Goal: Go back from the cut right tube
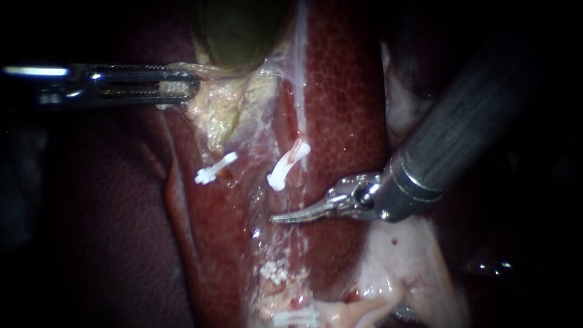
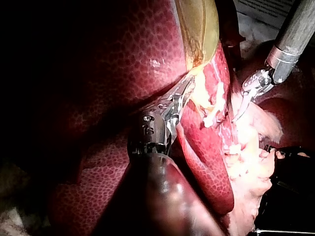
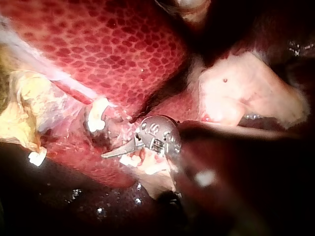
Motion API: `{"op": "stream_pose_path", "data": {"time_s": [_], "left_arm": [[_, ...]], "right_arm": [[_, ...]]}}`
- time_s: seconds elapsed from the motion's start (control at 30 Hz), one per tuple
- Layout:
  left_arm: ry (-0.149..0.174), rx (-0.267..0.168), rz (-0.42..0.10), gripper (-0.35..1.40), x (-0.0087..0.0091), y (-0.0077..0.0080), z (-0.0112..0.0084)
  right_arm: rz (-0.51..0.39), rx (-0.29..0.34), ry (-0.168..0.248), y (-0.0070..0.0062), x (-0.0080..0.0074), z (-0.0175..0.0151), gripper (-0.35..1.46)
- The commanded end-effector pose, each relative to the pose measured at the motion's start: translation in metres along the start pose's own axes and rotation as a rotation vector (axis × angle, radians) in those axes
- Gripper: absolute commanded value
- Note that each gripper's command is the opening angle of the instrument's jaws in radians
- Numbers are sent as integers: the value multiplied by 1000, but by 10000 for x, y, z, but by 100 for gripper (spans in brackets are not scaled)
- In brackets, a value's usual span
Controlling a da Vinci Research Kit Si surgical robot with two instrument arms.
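The right instrument (image 1: 296,214), its dark shaft slanting in from the upper right, had its curved blades lying together with nothing between them. Whether the tips brushed the surface beneath them I could not tell. The right tube (image 1: 296,155) was just beyond those blades on the gallbladder (image 1: 237,30) side. It was a short pinkish stump with a white clip (image 1: 278,177) across it, near the blade tips but apart from them.

A second clip (image 1: 214,170) sat farther off, ahead of the tips and toward the left instrument (image 1: 182,86). Two more clips (image 1: 274,271) lay on the opposite side of the blades from the stump, in pale, ragged tissue.

The left instrument was well apart from the right one. Its long jaws were closed narrow upon a pale flap (image 1: 212,100) at the gallbladder's lower edge.

The mottled red liver (image 1: 343,91) lay beside the right instrument's shaft.

From the left arm's camera a printed sheet (image 2: 258,9) showed behind the right instrument, its writing too blurred to read.
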Motion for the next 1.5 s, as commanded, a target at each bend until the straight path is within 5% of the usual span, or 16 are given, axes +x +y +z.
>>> {"op": "stream_pose_path", "data": {"time_s": [0.03,0.1,0.3,0.43,0.8,0.97,1.13,1.27,1.5], "left_arm": [[0,0,0,-25,0,0,0],[0,0,0,-25,0,0,0],[0,0,0,-25,0,0,0],[0,0,1,-23,1,0,0],[0,0,1,-21,1,0,0],[0,0,1,-20,2,0,0],[0,-1,1,-20,2,0,0],[0,-1,1,-20,2,0,0],[-1,-1,2,-20,3,0,0]], "right_arm": [[0,0,0,-1,0,1,-35],[6,0,1,0,1,1,-28],[6,2,6,4,1,3,77],[-8,21,29,4,3,4,111],[-70,44,51,2,0,2,138],[-186,38,54,-4,-14,-15,126],[-367,-119,151,-13,-19,-39,141],[-428,-200,193,-26,-12,-58,143],[-499,-194,201,-59,7,-97,143]]}}
